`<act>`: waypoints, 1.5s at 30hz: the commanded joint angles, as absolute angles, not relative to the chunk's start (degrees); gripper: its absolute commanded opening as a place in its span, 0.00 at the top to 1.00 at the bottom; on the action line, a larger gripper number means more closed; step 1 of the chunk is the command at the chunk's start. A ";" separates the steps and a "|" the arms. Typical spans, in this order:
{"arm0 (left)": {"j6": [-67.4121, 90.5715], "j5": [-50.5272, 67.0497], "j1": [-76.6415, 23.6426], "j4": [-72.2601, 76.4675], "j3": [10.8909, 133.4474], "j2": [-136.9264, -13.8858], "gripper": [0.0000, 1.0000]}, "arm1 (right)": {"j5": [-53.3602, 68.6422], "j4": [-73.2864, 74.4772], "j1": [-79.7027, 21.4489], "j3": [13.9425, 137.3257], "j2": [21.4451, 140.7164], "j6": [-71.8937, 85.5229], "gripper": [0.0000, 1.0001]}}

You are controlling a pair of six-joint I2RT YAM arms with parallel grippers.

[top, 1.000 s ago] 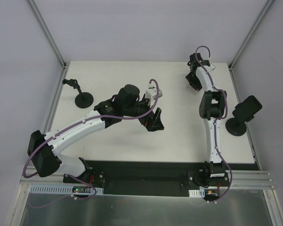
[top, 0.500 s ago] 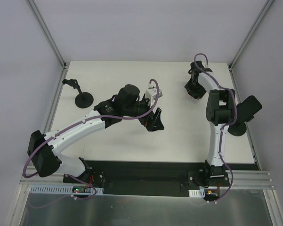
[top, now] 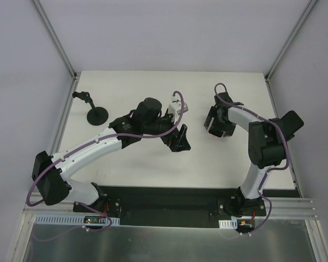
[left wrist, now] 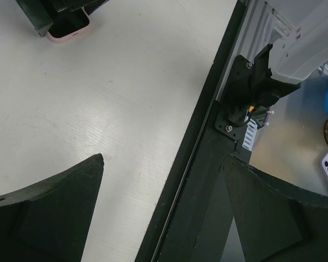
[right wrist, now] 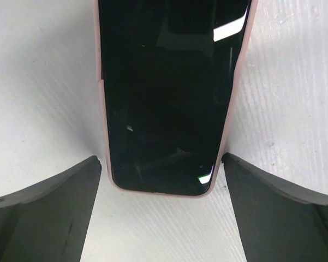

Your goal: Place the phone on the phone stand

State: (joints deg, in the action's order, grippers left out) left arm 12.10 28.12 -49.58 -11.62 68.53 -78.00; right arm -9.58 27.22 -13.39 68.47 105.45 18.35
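The phone has a black screen and a pink case and lies flat on the white table. My right gripper is open just above it, one finger on either side of the phone's near end, neither clearly gripping it. In the top view the right gripper hides all but the near end of the phone. The left wrist view shows the phone's end under the right gripper. A black phone stand stands at the table's right edge, behind the right arm. My left gripper is open and empty mid-table, also shown in its wrist view.
A second black stand with a round base is at the far left of the table. The black mounting rail runs along the near edge. The right arm's base shows beyond that edge.
My right gripper has moved nearer from the far side of the table, and now sits over the phone. The left arm has not moved.
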 commanded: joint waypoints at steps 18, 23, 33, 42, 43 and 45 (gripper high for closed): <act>12.57 28.30 -50.36 -10.46 69.35 -79.37 0.12 | -8.27 42.63 -8.88 86.66 118.12 19.25 0.04; 12.13 27.33 -50.36 -10.55 69.35 -78.58 0.12 | -5.02 42.89 -7.21 89.64 120.23 17.76 0.46; 12.04 22.33 -50.36 -10.63 68.29 -77.17 0.12 | 1.38 10.06 -12.56 63.92 93.98 10.12 0.99; 12.04 18.98 -49.31 -10.11 67.50 -74.09 0.11 | -5.25 22.81 -13.10 72.48 94.74 10.63 0.28; 12.22 18.81 -49.31 -9.93 67.33 -73.83 0.11 | -6.06 25.37 -13.18 74.77 97.36 10.46 0.08; 12.13 18.37 -49.31 -9.84 67.15 -73.83 0.11 | -8.16 34.13 -13.18 83.26 101.23 9.49 0.03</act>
